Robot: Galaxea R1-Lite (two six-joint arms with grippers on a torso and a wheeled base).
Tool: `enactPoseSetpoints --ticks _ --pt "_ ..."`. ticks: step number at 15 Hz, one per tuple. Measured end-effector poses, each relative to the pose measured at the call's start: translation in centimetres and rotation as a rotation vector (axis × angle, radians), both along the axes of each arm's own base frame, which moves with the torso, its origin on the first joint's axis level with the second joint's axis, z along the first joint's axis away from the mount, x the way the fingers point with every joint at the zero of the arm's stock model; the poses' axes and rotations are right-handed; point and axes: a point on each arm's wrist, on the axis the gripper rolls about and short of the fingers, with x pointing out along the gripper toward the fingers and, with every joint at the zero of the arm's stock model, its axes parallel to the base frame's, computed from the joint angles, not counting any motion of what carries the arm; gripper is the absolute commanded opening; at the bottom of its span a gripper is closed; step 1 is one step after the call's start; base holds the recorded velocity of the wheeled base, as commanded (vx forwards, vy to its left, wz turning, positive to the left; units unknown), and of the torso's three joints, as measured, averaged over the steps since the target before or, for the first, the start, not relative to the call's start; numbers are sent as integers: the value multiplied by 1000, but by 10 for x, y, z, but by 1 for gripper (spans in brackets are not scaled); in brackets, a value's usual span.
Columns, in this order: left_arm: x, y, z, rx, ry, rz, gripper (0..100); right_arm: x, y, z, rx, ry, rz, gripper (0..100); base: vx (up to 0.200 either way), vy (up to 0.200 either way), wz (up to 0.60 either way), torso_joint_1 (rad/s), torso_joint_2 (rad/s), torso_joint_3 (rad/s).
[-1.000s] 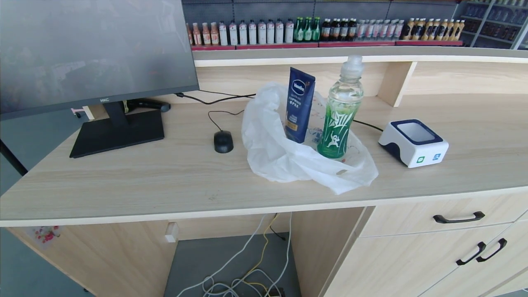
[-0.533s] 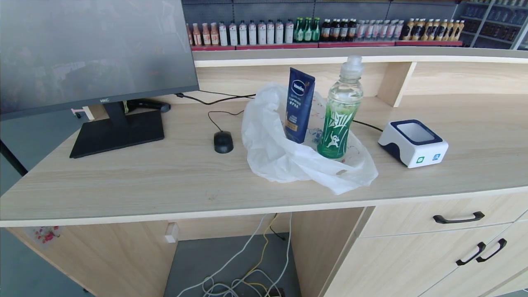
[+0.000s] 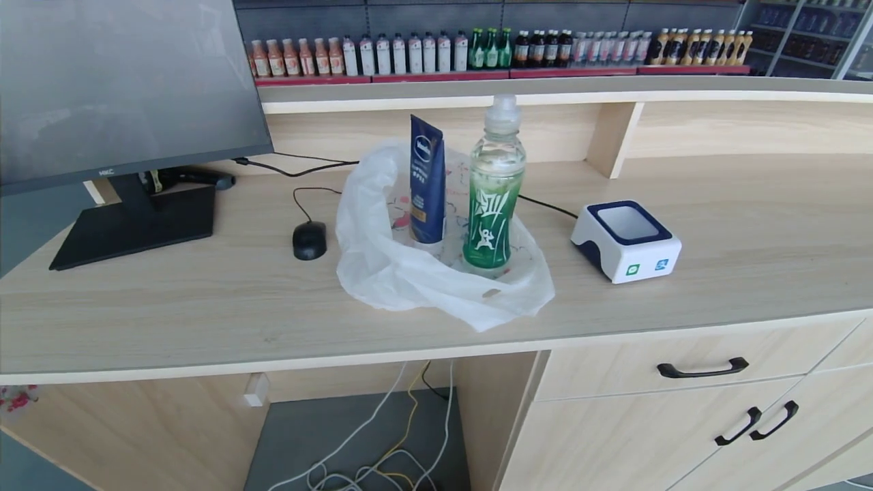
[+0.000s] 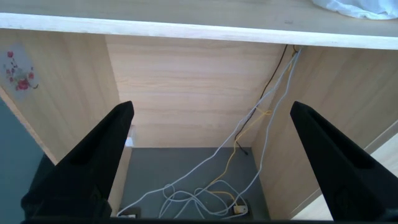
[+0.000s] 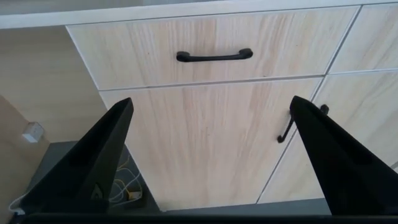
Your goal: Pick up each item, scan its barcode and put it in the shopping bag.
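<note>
Left fingers and right fingers both spread open, empty, low before the table front; up on its top, tube and bottle stand upright, long axes vertical, already inside the white shopping bag, left arm judged nearer, scanner just right of the bag.

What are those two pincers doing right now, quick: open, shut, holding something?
Left pincer: open, holding nothing.
Right pincer: open, holding nothing.
</note>
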Motion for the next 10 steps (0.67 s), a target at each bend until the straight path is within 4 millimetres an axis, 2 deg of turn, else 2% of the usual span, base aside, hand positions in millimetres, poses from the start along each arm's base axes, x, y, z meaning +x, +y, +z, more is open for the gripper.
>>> enactPoseSetpoints --ticks 6,8,10 --pt "0 0 0 0 0 0 100 0 0 0 0 0 0 100 0 -200 0 -13 42 16" --pt "0 0 0 0 0 0 100 0 0 0 -1 1 0 100 0 -200 600 -2 2 2" --pt "0 0 0 0 1 0 100 0 0 0 0 0 -1 100 0 -200 0 -10 5 2"
